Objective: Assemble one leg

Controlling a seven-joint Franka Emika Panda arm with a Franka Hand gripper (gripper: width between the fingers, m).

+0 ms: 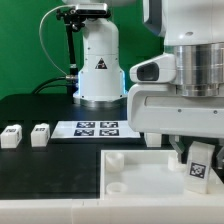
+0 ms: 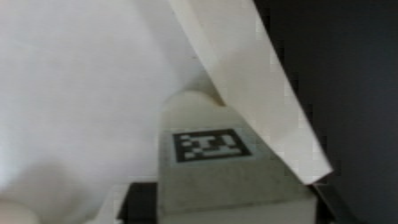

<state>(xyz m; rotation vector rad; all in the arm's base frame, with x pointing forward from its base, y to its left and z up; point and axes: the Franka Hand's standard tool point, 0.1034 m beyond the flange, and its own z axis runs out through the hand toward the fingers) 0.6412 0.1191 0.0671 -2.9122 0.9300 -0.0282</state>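
Your arm fills right of exterior view, wrist pointing down; gripper point(image 1: 196, 158) low at lower right, fingers closing on leg point(image 1: 199, 165).

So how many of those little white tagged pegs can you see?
3. Two legs stand side by side at the exterior view's left; a third sits under the hand, over the white panel. Others may be hidden.

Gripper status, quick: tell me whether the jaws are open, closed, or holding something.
Gripper: jaws closing on the leg, over the white panel; the wrist view shows the leg's tag close up.
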